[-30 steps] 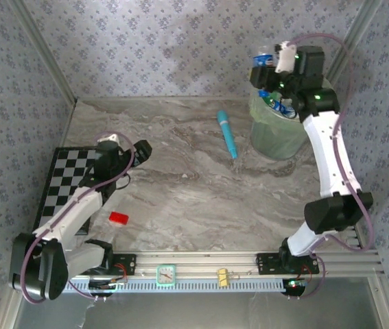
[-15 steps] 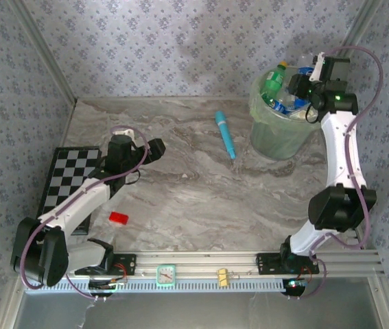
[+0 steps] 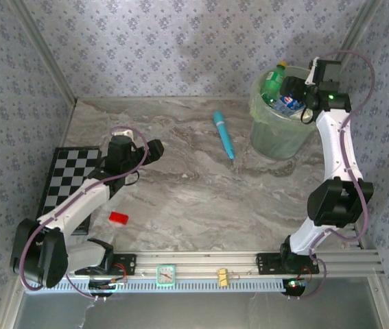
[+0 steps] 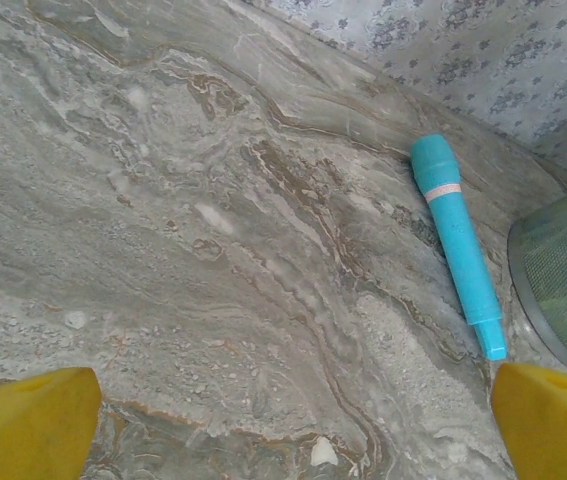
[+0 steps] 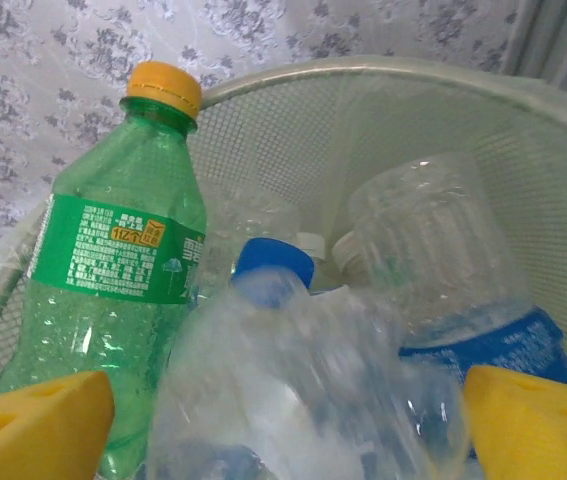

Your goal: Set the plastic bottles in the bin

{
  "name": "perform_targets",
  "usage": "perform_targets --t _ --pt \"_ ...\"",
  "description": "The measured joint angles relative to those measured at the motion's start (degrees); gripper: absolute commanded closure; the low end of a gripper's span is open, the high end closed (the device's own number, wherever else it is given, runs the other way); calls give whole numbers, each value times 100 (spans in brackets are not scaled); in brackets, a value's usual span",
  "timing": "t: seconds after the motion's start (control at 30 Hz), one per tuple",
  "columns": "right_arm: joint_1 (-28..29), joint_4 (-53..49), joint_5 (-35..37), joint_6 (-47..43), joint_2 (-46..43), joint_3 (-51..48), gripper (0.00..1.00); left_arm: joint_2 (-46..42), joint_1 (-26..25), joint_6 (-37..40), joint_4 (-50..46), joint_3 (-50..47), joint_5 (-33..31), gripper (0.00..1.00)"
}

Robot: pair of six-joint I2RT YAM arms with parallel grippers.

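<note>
The bin (image 3: 276, 140), a pale green translucent bucket, stands at the back right and holds several plastic bottles. A green bottle with a yellow cap (image 5: 123, 270) leans on its left wall (image 5: 293, 130). A clear bottle with a blue cap (image 5: 303, 380) lies blurred between the yellow fingers of my right gripper (image 5: 283, 430), with a gap on each side. A second clear bottle with a blue label (image 5: 443, 270) lies behind it. My right gripper (image 3: 297, 92) hangs open over the bin's mouth. My left gripper (image 3: 154, 149) is open above bare table (image 4: 213, 250), nothing between its fingers (image 4: 28, 420).
A slim teal tube (image 3: 225, 134) lies on the marble left of the bin, also ahead of my left gripper as the tube (image 4: 458, 240). A checkerboard (image 3: 67, 178) sits at the left edge and a small red block (image 3: 118, 218) near the front. Patterned walls close the back and sides.
My right gripper has come over the bin and opened, letting go of the clear blue-capped bottle, which now lies among the others. The left arm swung slightly right, then held still.
</note>
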Motion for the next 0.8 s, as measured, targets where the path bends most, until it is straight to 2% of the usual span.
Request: perform_targets --t 0.17,0.3,0.53,0.67,0.8 --pt "101 367 240 7 -713 -544 0 -90 0 4 -15 0 -179 0" --pt "417 734 326 -114 -1397 -1163 0 -181 0 50 -94 0 -461 0" --pt "1567 1373 343 -398 -2361 -2594 0 -400 168 109 -223 -2 -1075 0" --pt "2317 1696 400 -605 -2503 -3432 0 -424 457 166 -273 -2 -1353 0" --pt "2728 2323 501 -994 -2509 -4590 0 -409 651 407 -243 -90 -1633 0"
